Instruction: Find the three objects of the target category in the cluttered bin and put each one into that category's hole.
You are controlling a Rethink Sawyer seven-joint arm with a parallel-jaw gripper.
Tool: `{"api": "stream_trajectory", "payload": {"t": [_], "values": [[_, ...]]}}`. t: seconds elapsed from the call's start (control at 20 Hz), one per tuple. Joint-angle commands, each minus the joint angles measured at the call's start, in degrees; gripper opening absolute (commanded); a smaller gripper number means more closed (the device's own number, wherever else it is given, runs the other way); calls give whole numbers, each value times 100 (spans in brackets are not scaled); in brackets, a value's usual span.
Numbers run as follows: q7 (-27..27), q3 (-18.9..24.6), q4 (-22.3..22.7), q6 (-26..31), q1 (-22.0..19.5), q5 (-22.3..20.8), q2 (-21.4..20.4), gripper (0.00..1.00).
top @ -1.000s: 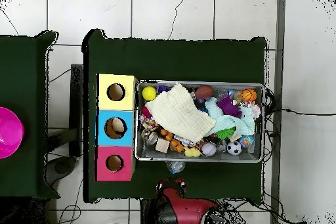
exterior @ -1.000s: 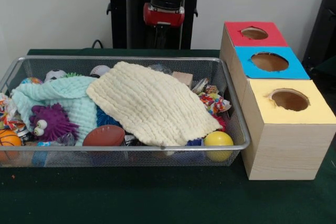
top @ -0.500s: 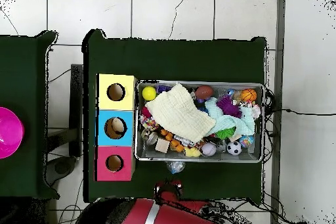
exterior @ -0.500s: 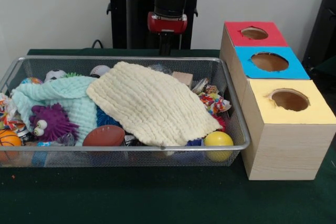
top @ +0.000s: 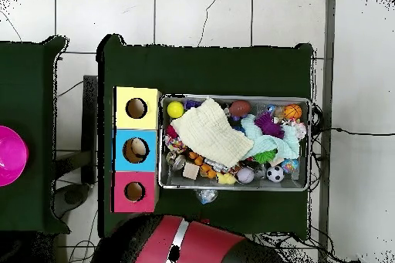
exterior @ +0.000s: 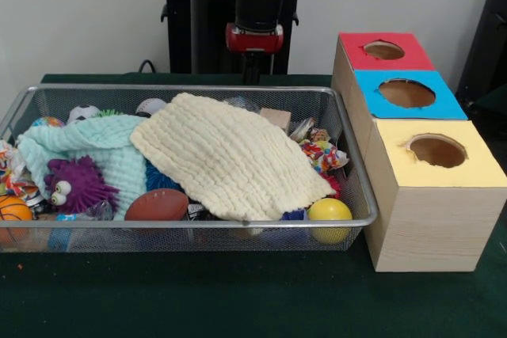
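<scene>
The wire mesh bin point(exterior: 190, 225) fills the left of the table and shows in the overhead view point(top: 311, 146) too. One crinkly see-through plastic lump point(top: 206, 196) lies on the table just outside the bin's rim on the robot's side. In the front view it point(exterior: 241, 103) shows behind the far mesh wall. Another bit of clear plastic point(exterior: 97, 211) lies by the purple spiky toy point(exterior: 76, 184). My gripper point(exterior: 252, 71) hangs behind the bin's far rim, beside that outside lump. In the overhead view the red arm point(top: 185, 241) hides the gripper.
A cream cloth point(exterior: 230, 156) and a mint cloth point(exterior: 95, 144) cover much of the bin. A yellow ball point(exterior: 329, 213), a football point(exterior: 157, 204) and a basketball point(exterior: 12, 211) lie along the front. Boxes with red point(exterior: 383, 50), blue point(exterior: 405, 93) and yellow point(exterior: 436, 152) holed tops stand to the right.
The arm's end has come down a little and shifted right behind the bin. In the overhead view the red arm has swung over the table's edge. The bin's contents have not moved.
</scene>
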Motion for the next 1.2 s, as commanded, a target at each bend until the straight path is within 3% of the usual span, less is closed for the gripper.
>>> {"api": "stream_trajectory", "payload": {"t": [0.05,0.55,0.95,1.2], "values": [[1151,423,-1005,-749,-27,374,487,0],[977,455,-1420,-949,-185,185,816,0],[916,-80,-1110,-2413,289,498,767,0],[923,-161,-1161,-2759,331,540,921,0]]}}
